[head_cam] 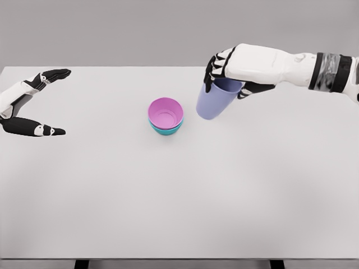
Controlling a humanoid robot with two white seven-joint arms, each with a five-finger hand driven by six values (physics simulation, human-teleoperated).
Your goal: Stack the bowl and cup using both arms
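From the head camera I am looking down on a pale grey bench (179, 213) with my two arms coming in from either side. My right hand (227, 70) is reaching in from the right edge, and its fingers are wrapping around the rim of a lavender cup (213, 103). The cup is hanging from that grip, tilted so that its base is pointing down and to the left, toward the middle of the bench. I cannot tell whether its lower edge is touching the surface or hovering just above it.

Just beside the cup, on its left, a pink bowl (165, 112) is sitting nested inside a teal bowl (166, 130); only the teal one's lower rim is showing beneath the pink one. The pair is resting upright near the centre of the bench, and the cup is close to it but apart, not over it.

My left hand (33, 103) is showing at the far left edge, well apart from the bowls. Its fingers are spreading wide, with one dark finger (53, 74) pointing right along the top and another (42, 130) stretching out lower down, and it is gripping nothing.
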